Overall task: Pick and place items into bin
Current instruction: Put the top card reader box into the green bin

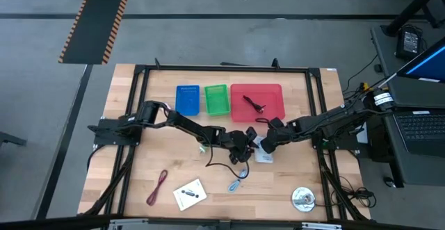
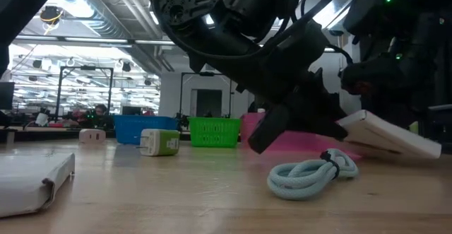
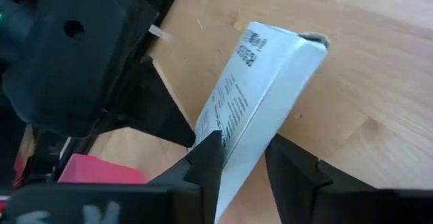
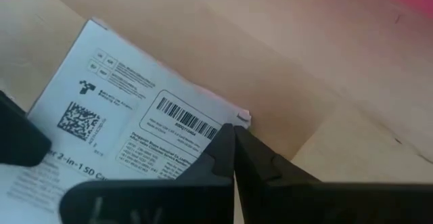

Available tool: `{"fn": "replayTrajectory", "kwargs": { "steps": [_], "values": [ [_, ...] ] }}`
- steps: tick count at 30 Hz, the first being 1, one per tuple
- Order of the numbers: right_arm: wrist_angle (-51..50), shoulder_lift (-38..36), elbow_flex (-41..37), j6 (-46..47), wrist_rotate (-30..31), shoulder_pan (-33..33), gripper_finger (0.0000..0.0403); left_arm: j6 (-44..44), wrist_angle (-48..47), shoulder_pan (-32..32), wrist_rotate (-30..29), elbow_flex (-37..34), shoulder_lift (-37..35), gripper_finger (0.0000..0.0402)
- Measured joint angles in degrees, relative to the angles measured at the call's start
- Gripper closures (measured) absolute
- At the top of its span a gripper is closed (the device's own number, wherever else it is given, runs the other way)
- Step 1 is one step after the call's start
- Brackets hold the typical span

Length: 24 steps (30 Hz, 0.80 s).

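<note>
I have both claws meeting at mid-tabletop (image 1: 125,181), just in front of the red bin (image 1: 274,108). The left claw (image 3: 243,160) has its 2 fingers part open and closed on the edge of a white packet (image 3: 260,95); 1 finger sits on each face and the packet stands tilted on edge between them. The right claw (image 4: 235,149) is at the same packet (image 4: 128,116) from the other side. Its fingers are pressed together with no gap I can see, tips at the packet's corner by the barcode; I cannot tell whether they pinch it or only touch it.

In the low view the packet (image 2: 388,136) is lifted at one end, slanting up from the tabletop beneath the arms. Just below the claws and nearer me lies a light-blue cable (image 2: 311,174) coil, flat on the wood. In the high view it (image 1: 234,185) is a little in front of the left claw (image 1: 243,149), with the left arm's own black wire (image 1: 222,165) between them.

Well away from the left claw, toward the front-left, lie a maroon cable (image 1: 158,187) and a second white packet (image 1: 189,194). A round silver piece (image 1: 303,199) lies in front of the right claw (image 1: 268,143), well apart. Inside the red bin there is 1 small dark item (image 1: 253,104). The green bin (image 1: 216,99) and blue bin (image 1: 187,99) stand beside it.
</note>
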Motion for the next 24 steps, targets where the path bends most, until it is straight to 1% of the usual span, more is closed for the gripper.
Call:
{"fn": "replayTrajectory", "kwargs": {
  "steps": [10,16,20,24],
  "values": [
    [0.4,-0.1,0.0,-0.5,0.6,0.0,0.0403,0.2,0.2,0.0,-0.8,0.0,0.0,0.0349],
    [0.5,-0.7,0.0,-3.0,0.6,0.0,0.0403,-1.4,0.1,-0.5,-2.4,0.0,-0.2,0.0354],
    [-0.1,-2.6,-0.1,-3.2,0.0,0.0,0.0403,-1.4,-0.8,-1.3,-6.5,0.0,-1.0,0.0355],
    [-1.2,-4.5,-0.1,-4.3,-0.5,0.1,0.0403,-2.6,-2.4,-1.3,-7.6,-0.1,-2.4,0.0356]
  ]
}}
